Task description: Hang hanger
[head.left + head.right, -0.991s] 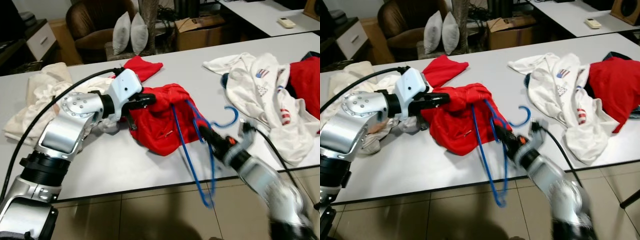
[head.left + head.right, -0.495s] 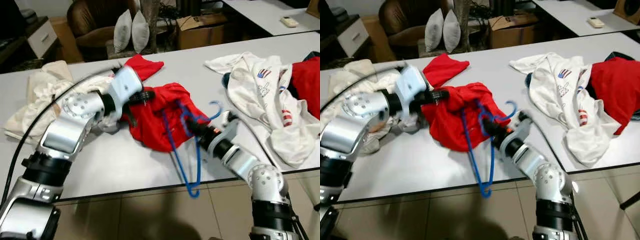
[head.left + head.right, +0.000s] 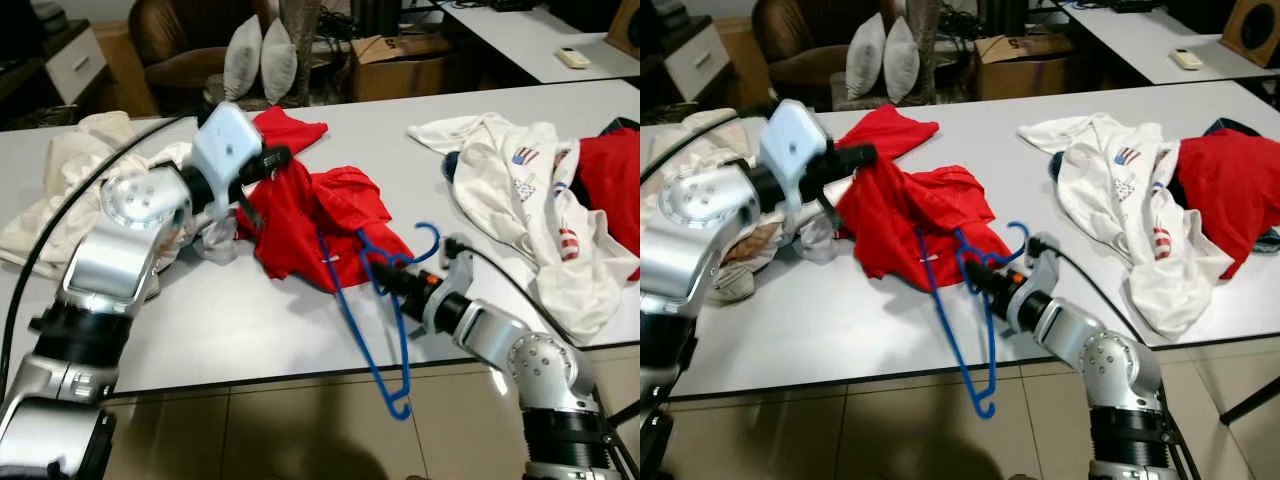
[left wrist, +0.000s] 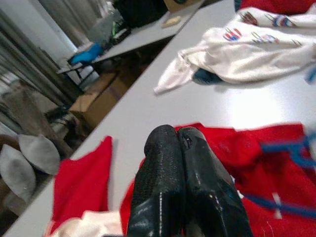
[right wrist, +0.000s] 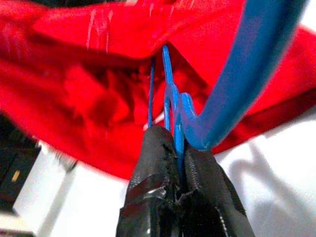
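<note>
A crumpled red shirt lies mid-table. My left gripper is shut on its upper edge and holds that edge lifted off the table. In the left wrist view the fingers are pressed together above the red cloth. My right gripper is shut on the neck of a blue wire hanger, just below its hook. The hanger's upper end is tucked inside the shirt and its lower end dangles past the table's front edge. In the right wrist view the blue wire runs between the pinched fingers.
A second red cloth lies behind the left gripper. Cream cloths are piled at the left, a white printed garment and another red garment at the right. The white table's front edge is close, with tiled floor below.
My left gripper has risen and drawn back to the left with the shirt's edge, stretching the cloth upward. The right gripper with the hanger has shifted slightly left.
</note>
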